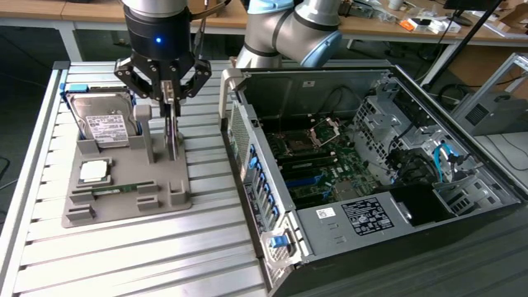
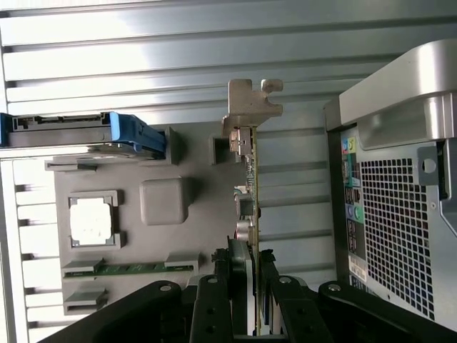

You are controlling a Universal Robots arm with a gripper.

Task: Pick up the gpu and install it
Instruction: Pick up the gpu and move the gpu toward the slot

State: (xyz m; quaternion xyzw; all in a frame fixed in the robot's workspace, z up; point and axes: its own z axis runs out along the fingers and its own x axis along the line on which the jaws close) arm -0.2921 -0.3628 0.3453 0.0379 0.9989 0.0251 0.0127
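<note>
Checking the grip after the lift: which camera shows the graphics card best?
The wrist view: the graphics card runs edge-on from its metal bracket to the jaws, which are closed on it. In the exterior view the card is a thin upright sliver above the grey holder, its top between the jaws.

We see a grey parts holder [image 1: 115, 210] on a ribbed metal table [image 1: 148, 260]. In it, a silver hard drive [image 1: 103, 124] with a white label stands upright, a square processor [image 1: 95, 170] lies flat, and beside it a green memory stick [image 1: 123, 187] lies in its slot. At the exterior view's right an open computer case [image 1: 247, 133] exposes its motherboard [image 1: 326, 167].
</note>
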